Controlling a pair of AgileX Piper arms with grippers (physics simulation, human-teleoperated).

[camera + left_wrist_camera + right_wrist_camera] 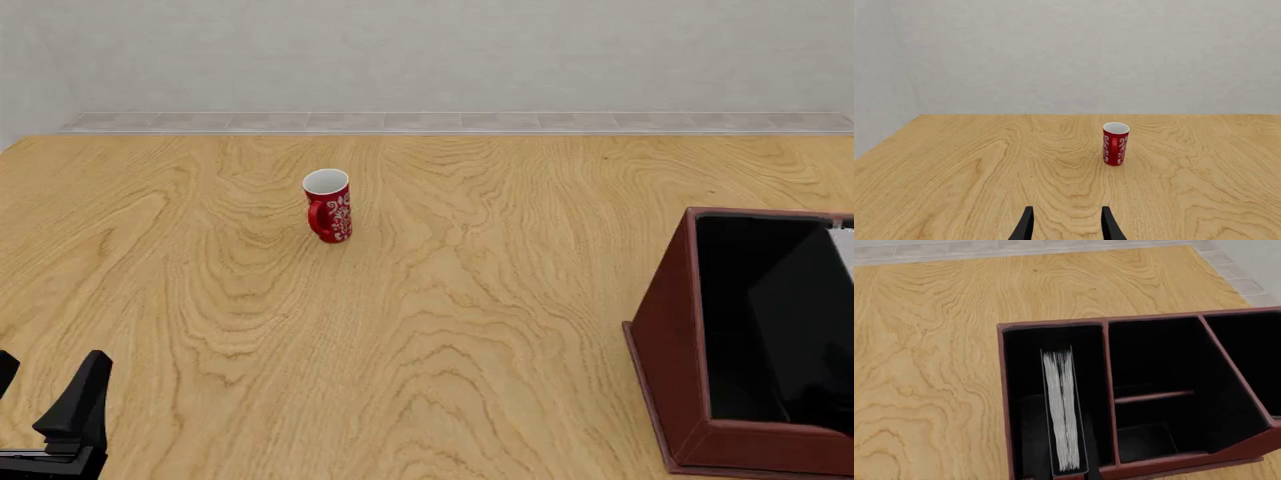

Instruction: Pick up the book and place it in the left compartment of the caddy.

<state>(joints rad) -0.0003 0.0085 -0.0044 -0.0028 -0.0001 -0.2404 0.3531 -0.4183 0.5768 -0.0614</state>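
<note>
Presently, on my left wrist feed, the left claw [1067, 227] shows two dark fingertips [1026, 225] parted with bare bench [954, 175] between them; it grips nothing. A red-and-white patterned mug [1115, 144] stands upright on the wood beyond the fingertips, well apart from them.

On my front feed, the left claw [60, 425] sits at about 8 o'clock, low over the bench [467, 300], its fingers apart. The mug [328, 206] stands upright toward 11 o'clock. The caddy [667, 340], reddish-brown with a black interior, occupies 4 o'clock and is cut by the frame edge. A sliver of white-grey page edge [843, 250] shows at 3 o'clock inside it.

On my right wrist feed, I look down into the caddy [1054, 329]. The book [1062, 410] stands on edge inside the left compartment [1024, 370], page edges upward, apart from the outer wall and close to the thin divider [1109, 390]. The right claw's fingertips appear at the bottom edge, at the near end of the book.
</note>
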